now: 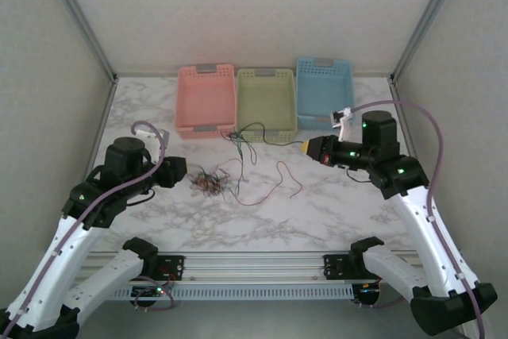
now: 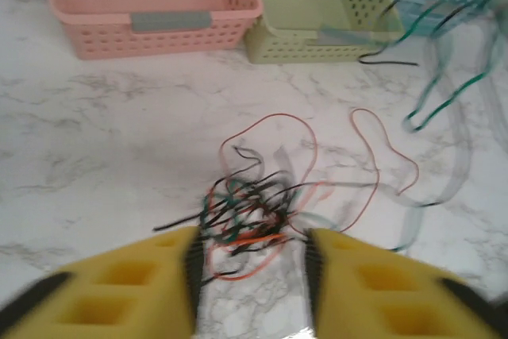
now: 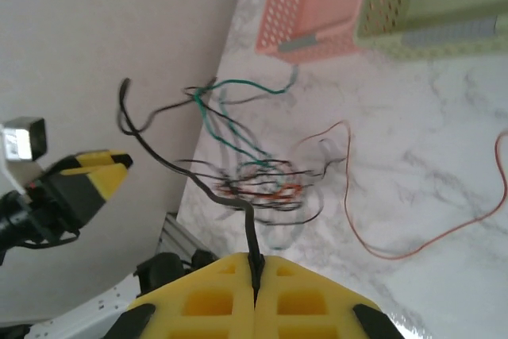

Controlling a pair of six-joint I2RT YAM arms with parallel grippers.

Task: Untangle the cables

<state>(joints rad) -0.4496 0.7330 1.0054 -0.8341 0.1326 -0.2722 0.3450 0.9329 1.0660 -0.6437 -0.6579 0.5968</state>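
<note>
– Untangling judged barely begun?
– Agreed. Clump (image 2: 246,212) is seen on desk (image 2: 95,156) below wide-spread left fingers (image 2: 135,283), ungrasped; one black cable (image 3: 214,188) is pinched in closed right fingers (image 3: 206,291). Most strands judged unseparated.

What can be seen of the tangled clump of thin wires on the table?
The tangled clump of thin red, black and green wires lies on the white marble-patterned table, in front of the pink plastic basket. Its plastic-looking strands are knotted together; red loops trail toward the right. The open yellow fingers of the left end effector are well above it, not touching it.
</note>
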